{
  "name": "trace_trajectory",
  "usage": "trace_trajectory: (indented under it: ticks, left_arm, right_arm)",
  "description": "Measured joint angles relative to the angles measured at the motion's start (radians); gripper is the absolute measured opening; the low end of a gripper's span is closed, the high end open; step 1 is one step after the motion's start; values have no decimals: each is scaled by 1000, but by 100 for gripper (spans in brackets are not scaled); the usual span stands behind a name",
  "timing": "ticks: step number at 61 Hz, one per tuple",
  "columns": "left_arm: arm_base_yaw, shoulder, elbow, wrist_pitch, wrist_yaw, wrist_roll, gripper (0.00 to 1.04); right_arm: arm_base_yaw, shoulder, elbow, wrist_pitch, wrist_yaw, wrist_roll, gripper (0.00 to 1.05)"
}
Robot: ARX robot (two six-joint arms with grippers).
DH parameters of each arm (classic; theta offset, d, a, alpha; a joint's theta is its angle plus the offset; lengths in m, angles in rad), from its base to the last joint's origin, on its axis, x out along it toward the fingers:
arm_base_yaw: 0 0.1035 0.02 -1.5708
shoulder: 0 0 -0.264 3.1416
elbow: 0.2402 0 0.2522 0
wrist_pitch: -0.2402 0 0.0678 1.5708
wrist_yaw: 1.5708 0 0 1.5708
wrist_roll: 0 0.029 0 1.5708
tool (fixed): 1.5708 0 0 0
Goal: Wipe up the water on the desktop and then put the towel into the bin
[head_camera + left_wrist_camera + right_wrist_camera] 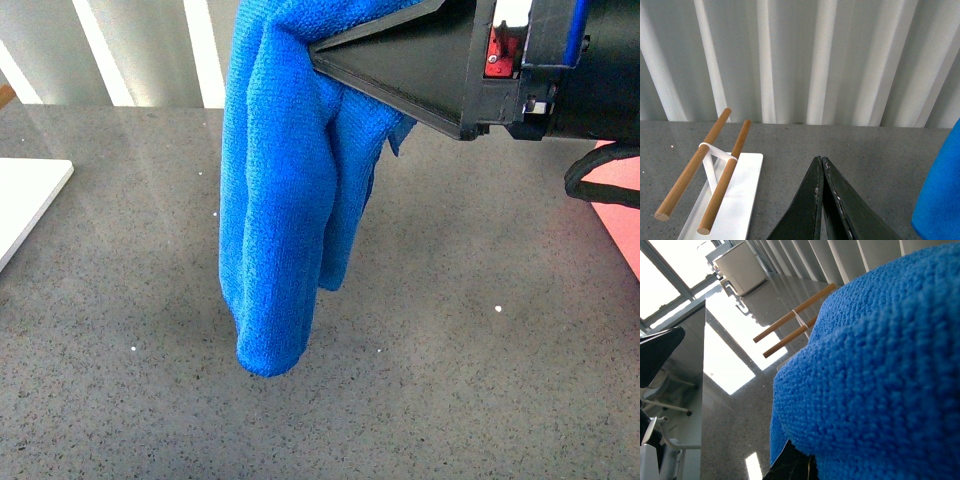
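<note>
Dangling towel (285, 200) gripped by right claw (325, 58) above desktop (450, 380), left claw (820, 164) closed, bin (618, 232) right

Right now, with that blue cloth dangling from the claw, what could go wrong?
1. The right gripper pinches the towel only near its top, so the floppy cloth might slip out.
2. Its long fold hangs low over the desktop and could drag there, or catch the rim of the bin and drape outside.
</note>
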Motion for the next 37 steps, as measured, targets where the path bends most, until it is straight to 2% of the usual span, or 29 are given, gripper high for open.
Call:
trace_trajectory:
  ticks: [5, 10, 29, 37]
  left_arm:
    - [0, -35, 0, -35, 0, 0, 3]
    - [0, -136, 0, -169, 0, 0, 3]
    - [0, -180, 0, -187, 0, 0, 4]
    - [0, -180, 0, -187, 0, 0, 25]
  right_arm:
    - [2, 0, 0, 0, 3, 0, 4]
    - [4, 0, 0, 0, 2, 0, 4]
    - [9, -6, 2, -32, 21, -19, 4]
    - [11, -7, 22, -158, 103, -99, 4]
